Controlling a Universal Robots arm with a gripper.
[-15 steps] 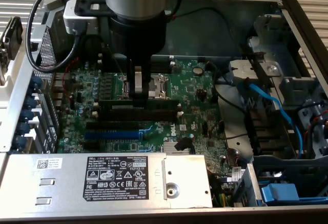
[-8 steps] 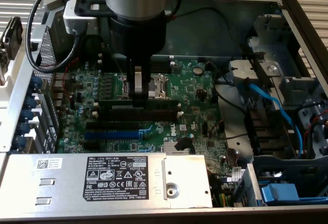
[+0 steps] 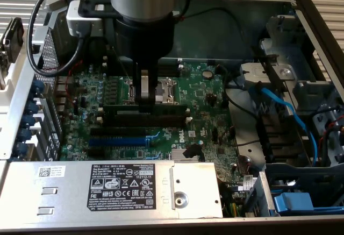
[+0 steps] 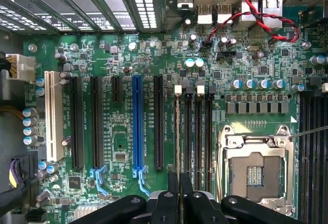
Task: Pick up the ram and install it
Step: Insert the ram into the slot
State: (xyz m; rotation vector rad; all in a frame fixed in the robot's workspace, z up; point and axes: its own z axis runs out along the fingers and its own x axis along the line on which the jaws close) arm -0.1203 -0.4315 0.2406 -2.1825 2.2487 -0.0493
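- Towards the exterior view's left: long blue plastic slot [image 3: 118,138] lies parallel to the memory row, well apart from the tool, untouched.
- Centre: the ram [image 3: 121,107], a long, thin, flat dark-green circuit-board stick, stands on edge along the long black plastic slots with white end clips [image 4: 199,131]. It appears edge-on in the wrist view [image 4: 179,131]. Whether it is fully seated, I cannot tell.
- Centre, above it: black two-finger gripper [image 3: 144,98] [image 4: 179,180] meets the stick at mid-length. Its fingers [image 4: 173,193] are pressed nearly together, pinching the stick's upper edge.
- Handling, my judgement: light, stiff lengthwise, but thin and brittle, with smooth faces that may slip. Hold the flat faces near the top edge at the middle so both ends stay level.
- Just to the right: square silver processor socket [image 3: 164,90], a delicate neighbour.
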